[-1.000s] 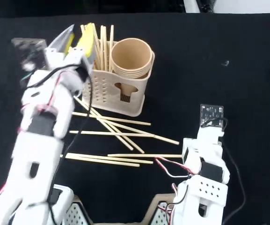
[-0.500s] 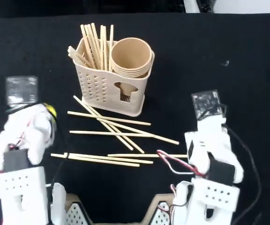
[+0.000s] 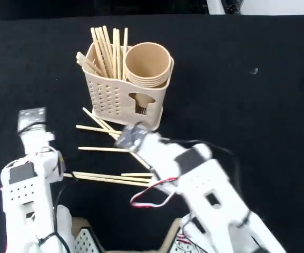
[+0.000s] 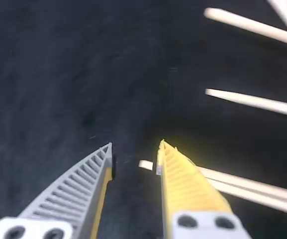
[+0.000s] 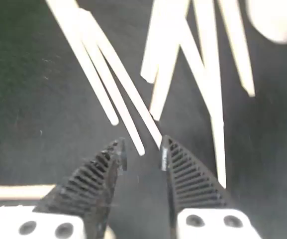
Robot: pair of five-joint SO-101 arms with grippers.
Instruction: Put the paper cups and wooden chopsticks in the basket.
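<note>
— See that? R arm [image 3: 194, 168] has swung in. Half a sec ago it sat folded on its own side; now it's stretched across over the loose sticks [image 3: 115, 179].

— And the L arm [image 3: 28, 179]?

— Backed off. A sec ago it was up at the basket. Now it's tucked low on its own side, with the L pincer [image 4: 135, 149] just over the worktop [image 3: 236, 105], part open, nothing in it. One stick end lies right between its tips, and more sticks fan off beyond.

— So L did its drop and R takes the next pick?

— Looks that way to me, tho it's a guess. R pincer [image 5: 142, 144] is only a little open, and empty too. The ends of a couple of sticks sit just ahead of its tips, one nearly touching the inner edge of one jaw. None are between the jaws yet.

— How much left?

— Several sticks flat on the worktop, crossing each other. Further back the basket [image 3: 115, 100] stands upright, with a bundle [image 3: 107, 50] of sticks in one compartment and cups [image 3: 147, 63] stacked in the other. Cups done, I'd say; sticks not.
</note>
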